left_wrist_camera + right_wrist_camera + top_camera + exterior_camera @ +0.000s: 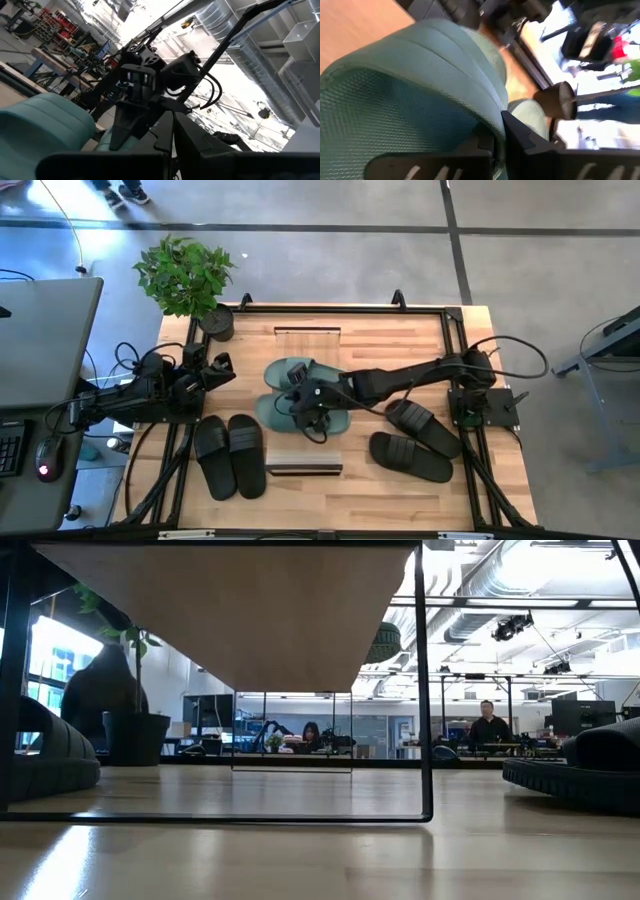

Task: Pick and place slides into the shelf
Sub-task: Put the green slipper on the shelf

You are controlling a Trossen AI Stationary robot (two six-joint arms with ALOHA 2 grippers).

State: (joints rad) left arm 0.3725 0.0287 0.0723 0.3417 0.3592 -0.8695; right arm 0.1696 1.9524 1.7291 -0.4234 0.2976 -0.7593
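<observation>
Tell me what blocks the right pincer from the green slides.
Nothing visible does. The right pincer is already at the green slides on the shelf, shut against a strap. The left pincer waits, shut, near the table's left edge.

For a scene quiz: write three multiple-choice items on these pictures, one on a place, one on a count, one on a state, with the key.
1. Where does the right end effector sit?
A. over the green slides on the shelf
B. over the plant
C. at the table's right edge

2. How many black slides lie on the table?
A. two
B. four
C. six

3. How is the right end effector?
A. wide open
B. shut on a green slide's strap
C. holding a black slide

Key: 1 A, it reaches the green slides at the shelf; 2 B, one black pair left, another right; 3 B, its fingers pinch the strap.
</observation>
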